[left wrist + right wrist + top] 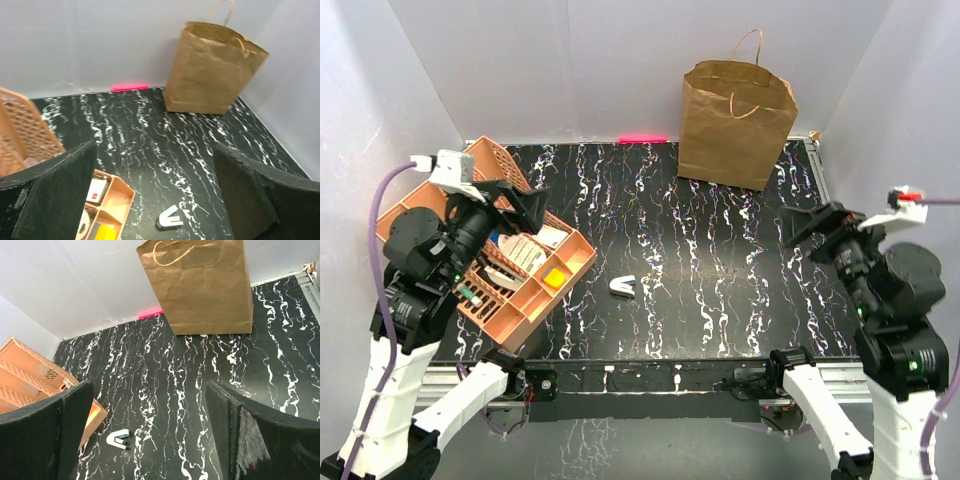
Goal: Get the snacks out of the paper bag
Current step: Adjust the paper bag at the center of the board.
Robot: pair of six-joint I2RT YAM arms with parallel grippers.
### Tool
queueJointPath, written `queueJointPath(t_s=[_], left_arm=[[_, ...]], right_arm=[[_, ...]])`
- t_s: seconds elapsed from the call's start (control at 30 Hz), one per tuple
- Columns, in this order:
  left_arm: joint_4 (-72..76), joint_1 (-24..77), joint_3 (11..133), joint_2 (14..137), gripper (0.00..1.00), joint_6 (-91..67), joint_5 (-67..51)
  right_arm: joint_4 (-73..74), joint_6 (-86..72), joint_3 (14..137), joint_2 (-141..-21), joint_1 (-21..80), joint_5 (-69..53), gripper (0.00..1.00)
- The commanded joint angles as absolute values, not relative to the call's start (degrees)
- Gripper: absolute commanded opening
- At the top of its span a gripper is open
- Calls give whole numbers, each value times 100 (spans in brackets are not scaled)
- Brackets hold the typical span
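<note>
Splayed wide, left gripper [155,165] and right gripper [150,395] face paper bag [735,125], contents hidden

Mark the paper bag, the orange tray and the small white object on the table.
paper bag [735,125]: top external view, middle of its front face.
orange tray [492,158]: top external view, its far lattice wall.
small white object [623,288]: top external view, its middle.

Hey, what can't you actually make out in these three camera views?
Inside the paper bag: every view, hidden by its own walls; no snacks seen.
Contents of the orange tray: top view, partly under the left arm; wrist views, cut by the edge.
The small white item: too small to identify.
</note>
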State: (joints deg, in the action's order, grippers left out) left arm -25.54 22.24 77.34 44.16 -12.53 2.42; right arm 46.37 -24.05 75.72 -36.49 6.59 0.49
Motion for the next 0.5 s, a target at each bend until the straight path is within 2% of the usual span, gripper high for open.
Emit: queueJointPath(t_s=[0.0, 0.23, 0.47], left_arm=[[-1630, 2249, 7259, 4407, 98, -1344, -1019], [-1024, 2482, 6735, 4784, 98, -1240, -1680], [-458, 2677, 6340, 5143, 98, -1155, -1850]], right_arm=[[4790, -2687, 7297, -3034, 570, 134, 98], [4437, -2950, 6787, -2686, 495, 190, 98], [2816, -3841, 6176, -3405, 467, 313, 98]])
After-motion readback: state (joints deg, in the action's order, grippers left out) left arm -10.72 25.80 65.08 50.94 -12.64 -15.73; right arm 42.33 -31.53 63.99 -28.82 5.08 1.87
